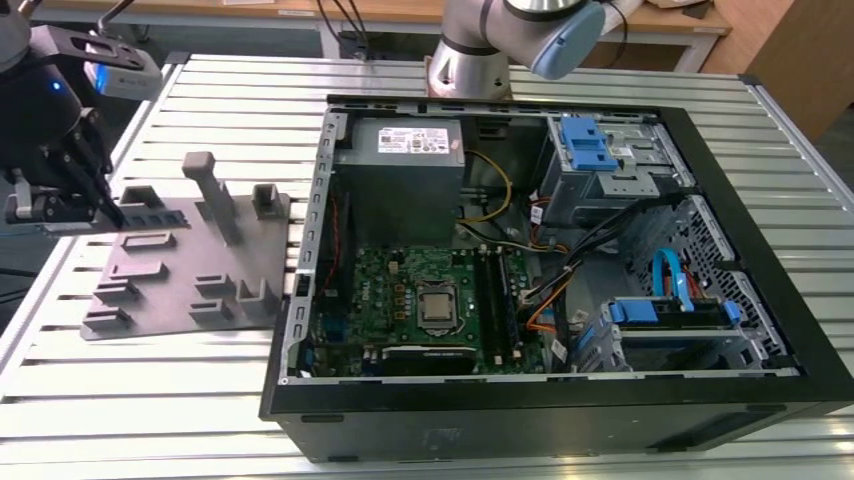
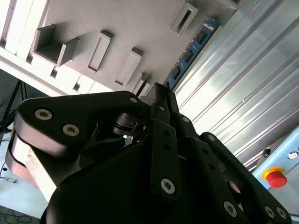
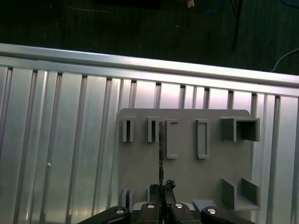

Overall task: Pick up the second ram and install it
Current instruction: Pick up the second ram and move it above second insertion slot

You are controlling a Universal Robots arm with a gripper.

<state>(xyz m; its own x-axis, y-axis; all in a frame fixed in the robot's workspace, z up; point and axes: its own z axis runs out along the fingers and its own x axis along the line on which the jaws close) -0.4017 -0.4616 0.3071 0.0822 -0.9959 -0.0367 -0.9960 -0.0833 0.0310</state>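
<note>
The second ram [image 3: 161, 149] is a thin dark board standing on its edge over the grey plastic fixture [image 3: 187, 172]. In the second wrist view the second ram [image 2: 191, 51] shows its black chips along a bluish-green face. My gripper [image 3: 161, 189] has its fingertips pressed together on one end of the board, and it looks shut on it. In the exterior view, my gripper [image 1: 114, 213] sits at the left, at the fixture's far corner [image 1: 187, 270], with the second ram [image 1: 154, 214] reaching out from its fingers as a dark strip.
An open computer case [image 1: 534, 400] lies on the slatted metal table [image 1: 134, 400], to the exterior view's right of the fixture. Inside are the motherboard [image 1: 414, 290], its memory slots [image 1: 497, 300], a power supply [image 1: 400, 150], cables and blue drive brackets [image 1: 587, 145]. An upright post [image 1: 214, 195] rises from the fixture near my gripper.
</note>
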